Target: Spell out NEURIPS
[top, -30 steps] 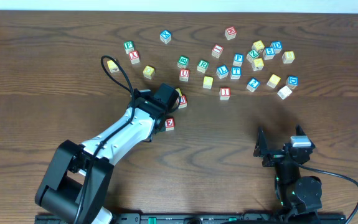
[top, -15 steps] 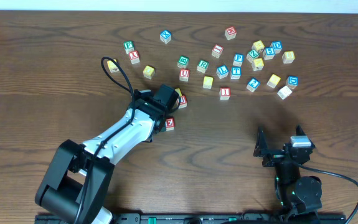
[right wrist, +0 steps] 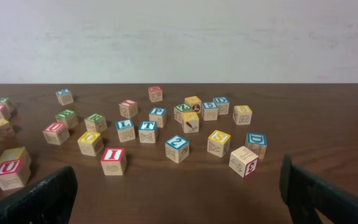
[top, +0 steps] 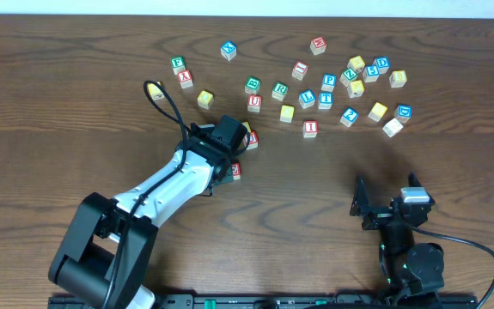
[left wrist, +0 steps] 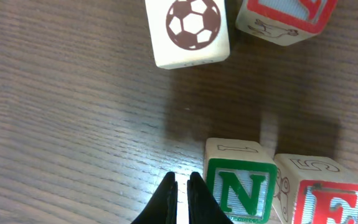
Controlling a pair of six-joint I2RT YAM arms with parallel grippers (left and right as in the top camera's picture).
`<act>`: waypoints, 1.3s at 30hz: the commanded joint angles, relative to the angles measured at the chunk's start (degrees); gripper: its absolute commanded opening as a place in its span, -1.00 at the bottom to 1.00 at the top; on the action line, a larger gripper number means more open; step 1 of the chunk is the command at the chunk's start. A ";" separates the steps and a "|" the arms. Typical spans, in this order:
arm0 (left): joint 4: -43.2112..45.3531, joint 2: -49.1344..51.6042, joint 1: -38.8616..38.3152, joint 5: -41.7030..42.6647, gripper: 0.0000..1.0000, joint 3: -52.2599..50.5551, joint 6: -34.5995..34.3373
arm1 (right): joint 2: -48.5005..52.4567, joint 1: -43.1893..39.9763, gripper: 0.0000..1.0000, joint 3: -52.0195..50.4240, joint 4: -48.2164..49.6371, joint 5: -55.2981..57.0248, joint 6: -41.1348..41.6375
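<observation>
**A:** Which letters can you read?
**B:** Under my left wrist, the N cube [left wrist: 241, 190] in green, and touching it, the E cube [left wrist: 328, 202] in red.
**A:** And toward the far edge of the desk [right wrist: 166, 193]?
**B:** From my right wrist I read the I cube [right wrist: 113, 160] in red, and the T cube [right wrist: 147, 131] and S cube [right wrist: 210, 110] in blue.

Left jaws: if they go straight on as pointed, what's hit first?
Likely the soccer-ball cube, ahead across bare table. The shut left gripper would pass the green N cube beside it. Tilt is unclear; the table could come first.
</observation>
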 commanded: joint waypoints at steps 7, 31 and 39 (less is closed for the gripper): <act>-0.11 0.72 -0.09 0.85 -0.85 -0.85 0.57 | -0.09 -0.39 0.99 -0.04 -0.24 0.37 0.70; 1.95 0.72 -0.04 -2.93 -0.85 -0.85 -2.29 | -0.09 -0.39 0.98 -0.04 -0.24 0.37 0.70; 3.82 0.72 -0.07 -2.91 -0.85 -0.85 -2.32 | -0.09 -0.39 0.98 -0.04 -0.24 0.37 0.70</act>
